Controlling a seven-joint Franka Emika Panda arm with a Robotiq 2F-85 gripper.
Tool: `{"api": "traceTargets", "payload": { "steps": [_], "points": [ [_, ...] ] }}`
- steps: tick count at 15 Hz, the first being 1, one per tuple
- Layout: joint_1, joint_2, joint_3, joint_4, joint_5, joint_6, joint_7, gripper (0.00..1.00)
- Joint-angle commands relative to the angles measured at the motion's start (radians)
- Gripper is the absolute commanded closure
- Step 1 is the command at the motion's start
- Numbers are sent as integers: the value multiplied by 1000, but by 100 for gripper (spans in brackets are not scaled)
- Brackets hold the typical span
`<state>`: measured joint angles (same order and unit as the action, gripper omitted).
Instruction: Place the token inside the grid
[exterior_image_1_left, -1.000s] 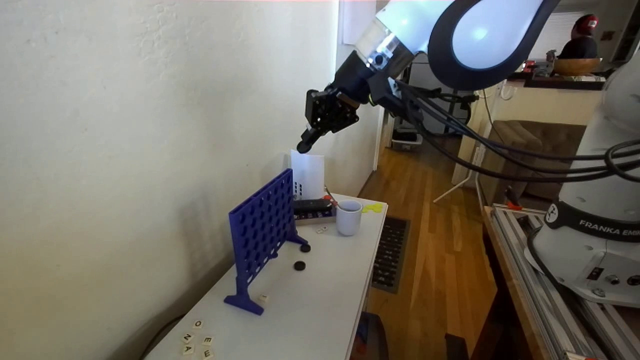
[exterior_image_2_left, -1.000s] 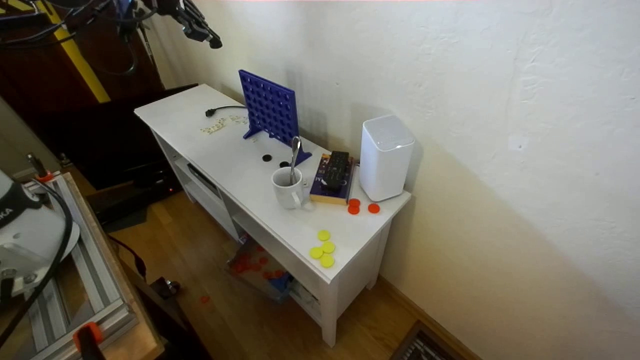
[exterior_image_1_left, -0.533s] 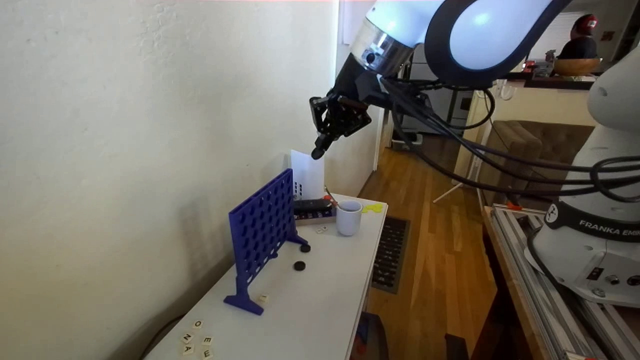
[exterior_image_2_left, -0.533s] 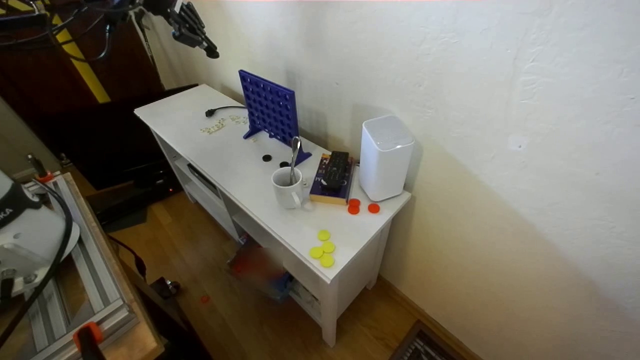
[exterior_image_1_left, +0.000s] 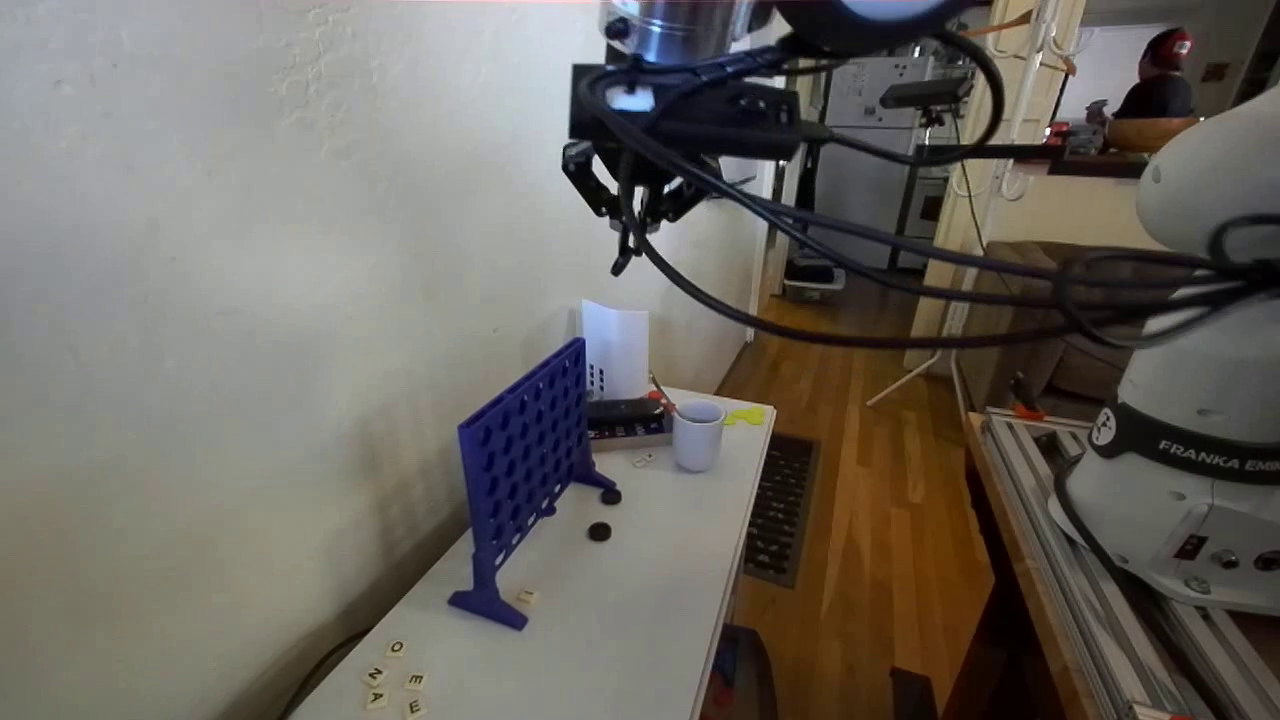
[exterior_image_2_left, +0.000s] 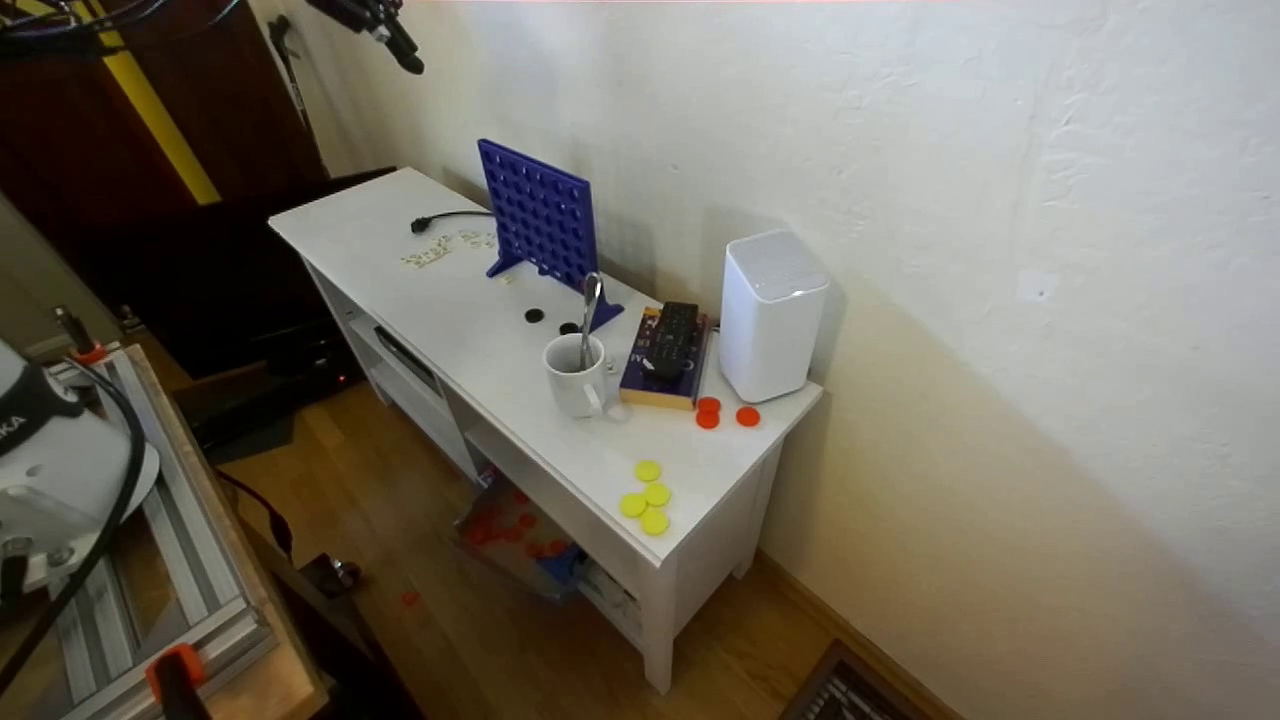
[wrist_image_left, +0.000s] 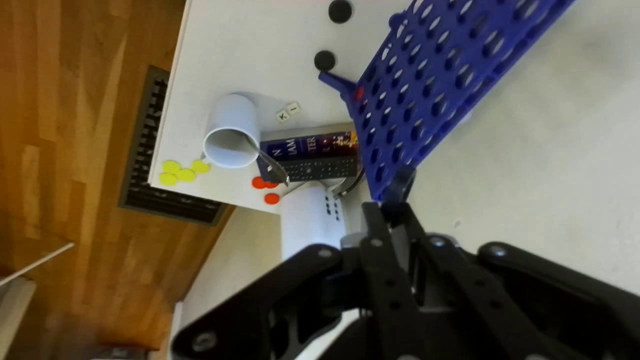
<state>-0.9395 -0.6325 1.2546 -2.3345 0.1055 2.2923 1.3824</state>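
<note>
Looks like a home, part living space, part kitchen. Shows, in an exterior view, a brown sofa (exterior_image_1_left: 1085, 375), wood flooring (exterior_image_1_left: 860, 450), a pale refrigerator (exterior_image_1_left: 868, 95) farther back, and a counter (exterior_image_1_left: 1080, 163) bearing a wooden bowl (exterior_image_1_left: 1152, 133). Also has household things on a white table (exterior_image_2_left: 460, 335): a mug (exterior_image_2_left: 572, 387), a remote (exterior_image_2_left: 672, 340) lying on a book (exterior_image_2_left: 637, 350), a blue game grid (exterior_image_2_left: 545, 220). Doubles as a robot workspace, with a Franka arm (exterior_image_1_left: 1220, 385) on a rail-topped bench (exterior_image_2_left: 270, 665).

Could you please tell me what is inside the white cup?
A metal utensil leans in the white cup, its upper end sticking out above the rim. The cup's wall hides the utensil's lower end; the bottom cannot be made out.
</note>
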Motion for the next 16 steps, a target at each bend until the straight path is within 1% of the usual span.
{"api": "traceTargets", "payload": {
  "steps": [1, 3, 6, 7, 9, 11, 12, 14, 16],
  "points": [
    [-6, 57, -12, 51, -82, -48, 70, 91],
    [-42, 76, -5, 102, -94, -86, 80, 91],
    [-47, 90, -1, 107, -97, -91, 89, 91],
    [-74, 92, 15, 119, -101, -91, 101, 98],
    [-181, 122, 85, 184, -136, -126, 164, 98],
    [-314, 150, 182, 261, -164, -172, 234, 98],
    [-378, 168, 236, 302, -162, -204, 238, 98],
    [-532, 152, 365, 372, -126, -243, 235, 98],
    [-671, 118, 473, 427, -56, -274, 171, 98]
  ]
}}
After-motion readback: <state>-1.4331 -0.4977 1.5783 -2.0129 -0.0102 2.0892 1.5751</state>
